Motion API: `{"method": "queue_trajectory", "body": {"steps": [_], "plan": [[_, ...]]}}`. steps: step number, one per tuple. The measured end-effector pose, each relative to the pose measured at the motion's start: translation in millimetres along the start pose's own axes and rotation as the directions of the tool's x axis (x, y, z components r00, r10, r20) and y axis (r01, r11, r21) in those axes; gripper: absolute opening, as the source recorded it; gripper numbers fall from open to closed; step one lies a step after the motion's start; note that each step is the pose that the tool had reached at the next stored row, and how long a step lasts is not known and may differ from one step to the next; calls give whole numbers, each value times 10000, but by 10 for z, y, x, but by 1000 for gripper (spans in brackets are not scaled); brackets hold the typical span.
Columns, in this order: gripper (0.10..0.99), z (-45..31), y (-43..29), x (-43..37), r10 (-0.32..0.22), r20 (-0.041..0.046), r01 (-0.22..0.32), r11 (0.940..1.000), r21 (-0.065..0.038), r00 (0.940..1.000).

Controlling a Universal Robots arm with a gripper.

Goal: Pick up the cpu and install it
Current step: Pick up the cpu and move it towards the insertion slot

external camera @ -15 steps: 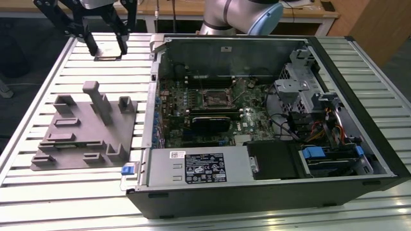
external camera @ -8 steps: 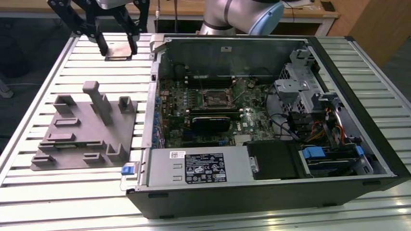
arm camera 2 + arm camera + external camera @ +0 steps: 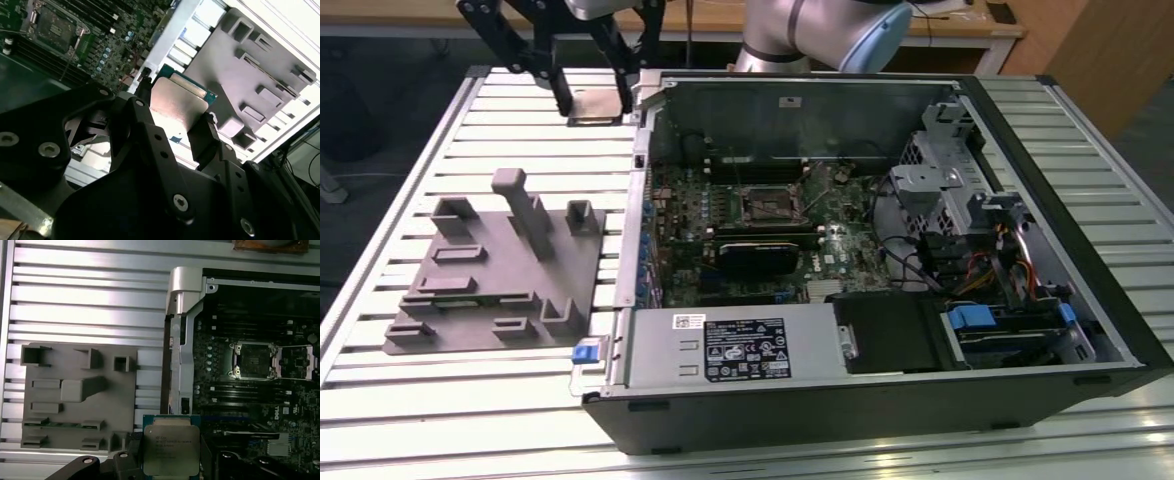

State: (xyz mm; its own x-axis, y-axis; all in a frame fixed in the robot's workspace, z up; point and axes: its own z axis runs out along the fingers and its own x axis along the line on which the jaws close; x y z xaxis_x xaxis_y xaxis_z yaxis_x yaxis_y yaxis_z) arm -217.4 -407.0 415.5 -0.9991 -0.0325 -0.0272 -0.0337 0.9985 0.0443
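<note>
- Gripper (image 3: 175,112) pinches cpu (image 3: 182,92) by two opposite edges, metal top facing the first wrist cam.
- Cpu is held above the slatted table (image 3: 494,130), just outside the open pc case (image 3: 1087,230).
- Mobo socket (image 3: 253,360) looks empty, prob. open, well apart from cpu.
- Gray fixture tray (image 3: 480,300) sits beside the case.
- Arm's upper part is cut off in exterior view.

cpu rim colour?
Teal-green rim on the cpu, around its silver top; clearest in the first wrist view.

A workshop, judging by its slatted aluminium workbench (image 3: 454,400)
</note>
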Motion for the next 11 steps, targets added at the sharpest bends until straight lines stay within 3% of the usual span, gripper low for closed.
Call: {"method": "queue_trajectory", "body": {"steps": [11], "plan": [[541,9,-11,-338,0,0,0,10000,0,10000]]}}
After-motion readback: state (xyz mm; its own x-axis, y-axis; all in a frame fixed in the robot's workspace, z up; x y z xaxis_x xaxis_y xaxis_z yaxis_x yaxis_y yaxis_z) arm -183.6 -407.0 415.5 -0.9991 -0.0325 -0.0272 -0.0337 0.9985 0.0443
